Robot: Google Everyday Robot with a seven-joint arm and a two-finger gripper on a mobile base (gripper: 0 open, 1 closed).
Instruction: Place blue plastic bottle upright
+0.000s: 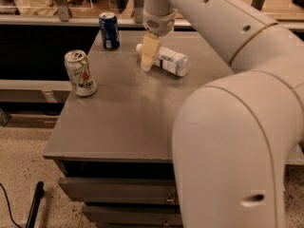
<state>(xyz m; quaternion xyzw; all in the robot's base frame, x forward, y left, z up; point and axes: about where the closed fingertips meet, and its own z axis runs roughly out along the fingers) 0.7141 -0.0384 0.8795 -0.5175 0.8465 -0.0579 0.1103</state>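
Camera view: the white arm (pixel 237 127) is filling the right side and foreground, with its thick elbow nearest the lens. Its upper links are reaching back and to the left, over the far part of the grey table (pixel 128 113). The table is standing on a speckled floor (pixel 23 156), and closed drawers (pixel 118 191) are showing below its front edge.

The bottle (pixel 168 61) is lying on its side on the far half of the table, right of centre. Its white cap (pixel 139 47) is pointing left and slightly away, and its labelled body is running toward the right. A white-green can (pixel 80 73) is standing upright near the table's left edge, well apart from the bottle. A dark blue can (pixel 109 30) is standing upright at the far left corner, beyond the white-green can.

The gripper (pixel 147 65) is hanging tip-down from the wrist at the bottle's cap end. Its pale yellow tip is overlapping the neck in this view and sitting close to the table surface. The gripper is spread wide, but whether it is touching the bottle cannot be told. A thin black cable (pixel 5 208) is lying on the floor at lower left.
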